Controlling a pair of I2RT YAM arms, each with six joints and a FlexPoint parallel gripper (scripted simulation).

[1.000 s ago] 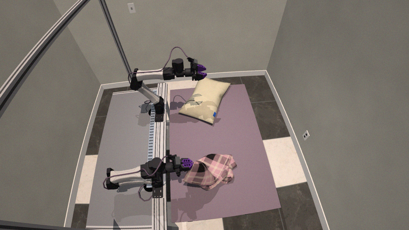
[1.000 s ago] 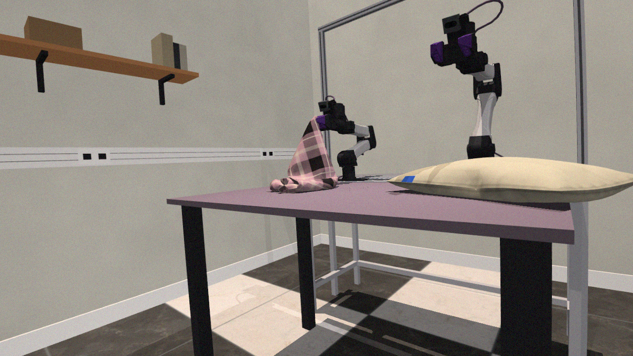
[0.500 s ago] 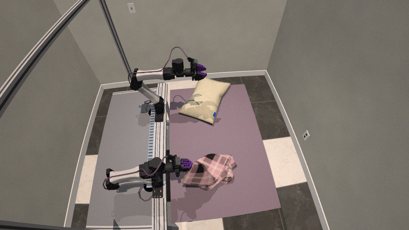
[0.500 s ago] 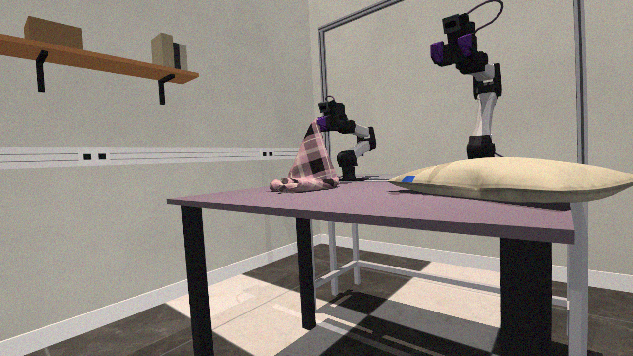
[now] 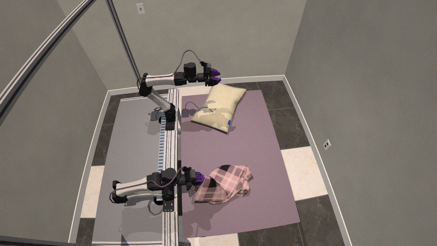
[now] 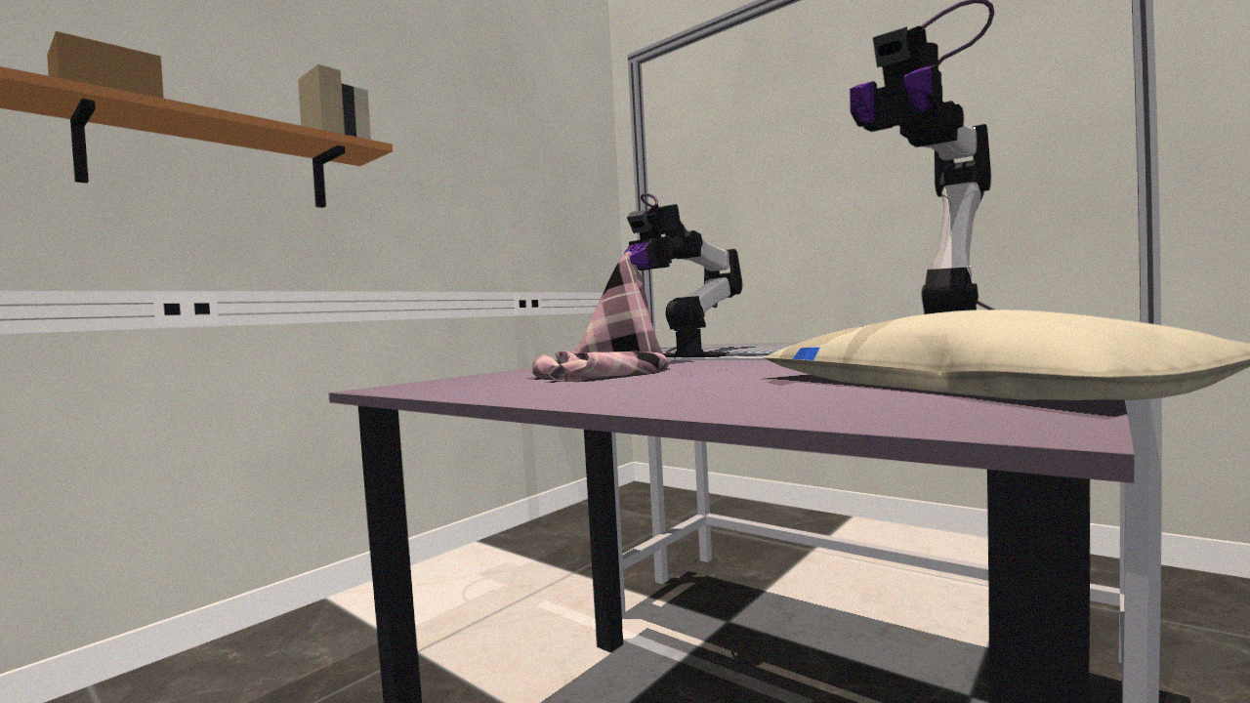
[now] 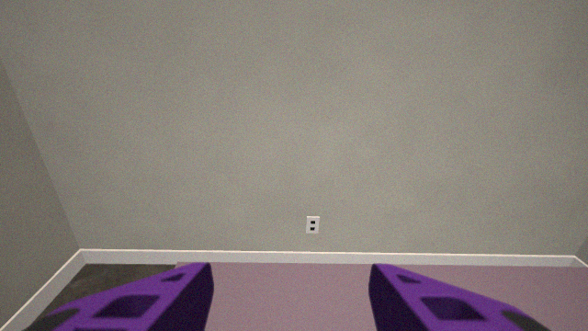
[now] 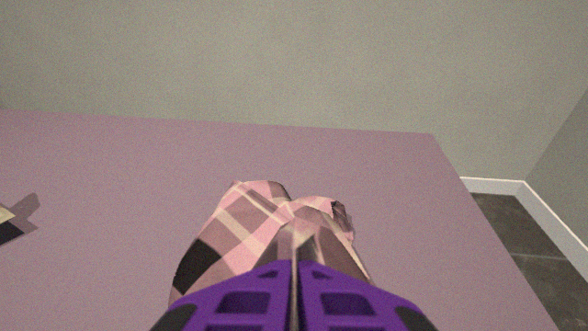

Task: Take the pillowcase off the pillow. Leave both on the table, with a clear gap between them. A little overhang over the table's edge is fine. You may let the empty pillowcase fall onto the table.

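Two soft things, pillow point(image 5: 218, 105) point(image 6: 1005, 350) point(image 8: 5, 214) & pillowcase point(image 5: 229, 180) point(image 6: 620, 323) point(image 8: 248, 216), are apart w/ a wide strip of table point(image 5: 244, 146) point(image 6: 742, 401) point(image 7: 289, 294) point(image 8: 138, 184) btwn them. Pillow is bare, lying flat in upper center of top view; its long axis runs steeply from upper R to lower L, w/ blue tag point(image 5: 229, 122) point(image 6: 806, 353) near its lower R corner. In exterior view it's at the R, stretched L–R, tag at its L end, & its R tip reaches past the table's R corner in the pic. In R wrist view, just a corner shows at the L edge.

Pillowcase is bottom center of top view, longest from lower L to upper R, w/ its crumpled end toward the R. Exterior view has it L of center: a plaid peak points up to the right gripper point(image 5: 203, 178) point(image 6: 631, 253) point(image 8: 294, 263), & the rest is bunched on the table.

Right gripper's fingers are pinched tog. on the pillowcase, cloth showing in the thin slit btwn them. Left gripper point(image 5: 220, 76) point(image 6: 890, 96) point(image 7: 291, 267) has its fingers apart w/ nothing btwn; it's up high, near the pillow's top end in top view & upper R in exterior view.
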